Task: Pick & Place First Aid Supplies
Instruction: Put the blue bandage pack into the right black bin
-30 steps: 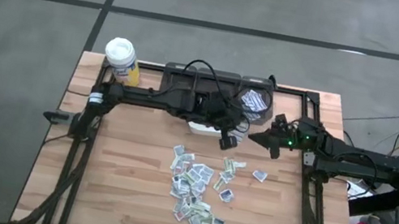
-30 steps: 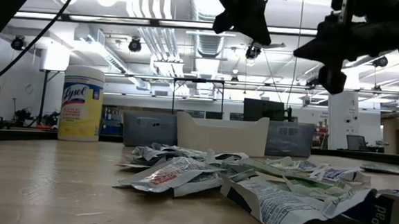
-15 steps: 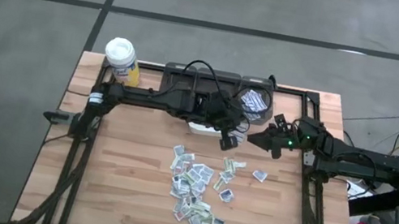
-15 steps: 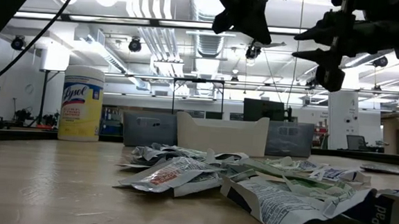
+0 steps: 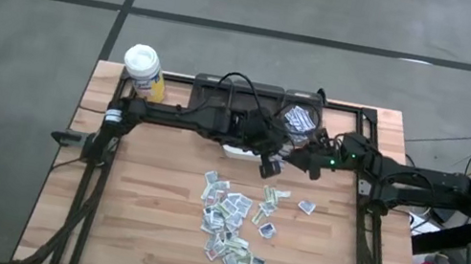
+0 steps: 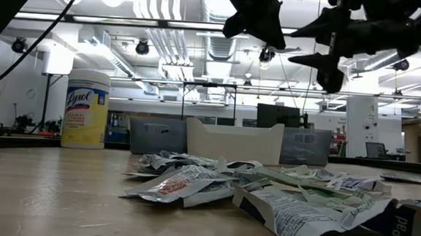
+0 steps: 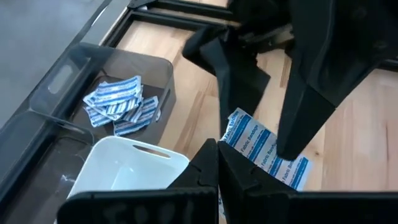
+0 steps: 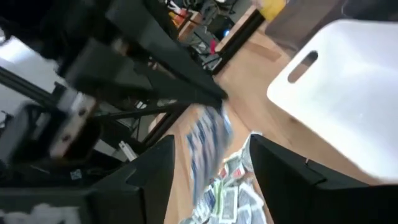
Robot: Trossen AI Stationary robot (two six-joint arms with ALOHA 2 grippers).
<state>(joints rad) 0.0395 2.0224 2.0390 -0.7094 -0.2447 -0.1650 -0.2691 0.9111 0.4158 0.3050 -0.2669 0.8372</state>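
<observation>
So far we count only a few blue-striped paper packets in the grey plastic bin; our left hand pinches another blue-printed packet, our right hand gapes, and the heap of small paper packets waits on the wooden tabletop.

"Lysol" on the wipes canister; "Fabric Bandage" on the blue-striped packet.

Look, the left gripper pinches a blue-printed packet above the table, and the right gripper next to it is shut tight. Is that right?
Not quite. The right gripper is open, not shut: the low view shows its two fingers spread apart. The rest holds: the left gripper pinches the blue-printed packet above the table, with the right gripper next to it.
</observation>
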